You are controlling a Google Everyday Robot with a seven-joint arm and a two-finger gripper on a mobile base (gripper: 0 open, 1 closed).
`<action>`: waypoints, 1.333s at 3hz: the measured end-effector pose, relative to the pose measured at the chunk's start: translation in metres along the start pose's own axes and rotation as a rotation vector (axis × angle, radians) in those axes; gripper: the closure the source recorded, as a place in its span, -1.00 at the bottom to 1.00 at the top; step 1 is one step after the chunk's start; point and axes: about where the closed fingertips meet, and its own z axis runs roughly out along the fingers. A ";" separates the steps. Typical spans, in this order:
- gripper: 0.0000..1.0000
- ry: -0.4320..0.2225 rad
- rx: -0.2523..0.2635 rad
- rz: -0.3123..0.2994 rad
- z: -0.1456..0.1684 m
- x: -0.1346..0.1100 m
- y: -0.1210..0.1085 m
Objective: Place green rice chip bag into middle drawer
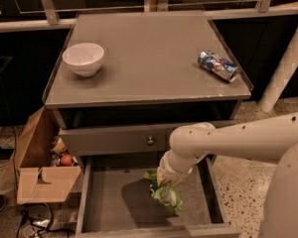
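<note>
One hand (165,185) pinches the green rice chip bag (168,198) low inside the middle drawer (114,202), right of its centre; if I release it tilted, it could flop against the front wall (159,230).

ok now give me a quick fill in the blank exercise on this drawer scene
1. The gripper holds the green rice chip bag over the middle drawer, which is pulled ____.
2. On the tabletop, at the picture's left, sits a white ____.
3. The crushed can lies near the tabletop's ____ edge in the picture.
4. The cardboard box stands on the ____.

Missing words: open; bowl; right; floor.
</note>
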 end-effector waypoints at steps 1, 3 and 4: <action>1.00 0.010 0.001 0.025 0.011 0.000 0.003; 1.00 0.046 0.016 0.058 0.036 0.013 0.003; 1.00 0.064 0.021 0.067 0.044 0.017 0.004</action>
